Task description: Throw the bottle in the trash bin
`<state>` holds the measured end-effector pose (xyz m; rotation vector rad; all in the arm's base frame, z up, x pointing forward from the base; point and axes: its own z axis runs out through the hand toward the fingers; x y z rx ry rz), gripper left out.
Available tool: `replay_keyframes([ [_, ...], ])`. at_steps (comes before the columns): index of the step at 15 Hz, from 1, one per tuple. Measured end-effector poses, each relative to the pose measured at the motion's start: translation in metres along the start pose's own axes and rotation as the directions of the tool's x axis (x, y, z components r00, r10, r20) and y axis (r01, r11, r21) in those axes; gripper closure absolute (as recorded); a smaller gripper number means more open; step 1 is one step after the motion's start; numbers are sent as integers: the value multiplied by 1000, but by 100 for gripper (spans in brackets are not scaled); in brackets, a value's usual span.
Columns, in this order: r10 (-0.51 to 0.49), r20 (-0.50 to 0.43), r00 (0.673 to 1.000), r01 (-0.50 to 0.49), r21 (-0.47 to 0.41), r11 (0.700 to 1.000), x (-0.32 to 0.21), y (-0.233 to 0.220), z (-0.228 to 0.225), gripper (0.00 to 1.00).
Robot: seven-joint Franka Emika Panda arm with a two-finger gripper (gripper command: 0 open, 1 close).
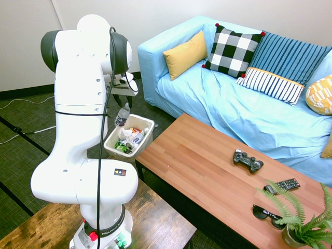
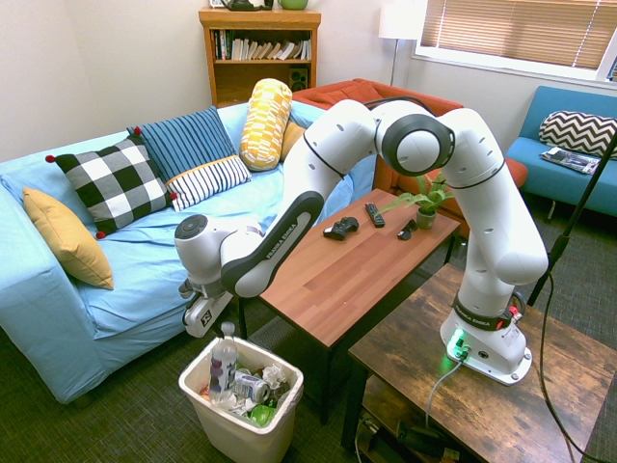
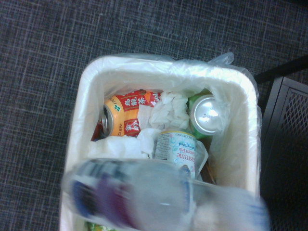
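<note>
While the gripper (image 2: 214, 318) hangs over the trash bin (image 2: 280, 405) with its fingers parted and nothing between them, the bottle (image 2: 223, 362) is falling just below them, clear of their tips, still above the rubbish inside.

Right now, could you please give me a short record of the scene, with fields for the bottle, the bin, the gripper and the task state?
bottle: small clear plastic bottle with white cap and dark purple label, falling into the bin, free of the gripper
bin: small white rectangular plastic trash bin on the carpet, holding cans and crumpled paper
gripper: gripper above the bin, pointing down, holding nothing
task state: bottle is falling into the bin
</note>
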<state>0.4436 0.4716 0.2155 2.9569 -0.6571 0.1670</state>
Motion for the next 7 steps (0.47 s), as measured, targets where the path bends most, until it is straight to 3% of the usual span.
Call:
replay_keyframes([
  [7,13,-10,1000,-13,-1,1000,10,-1,1,0],
])
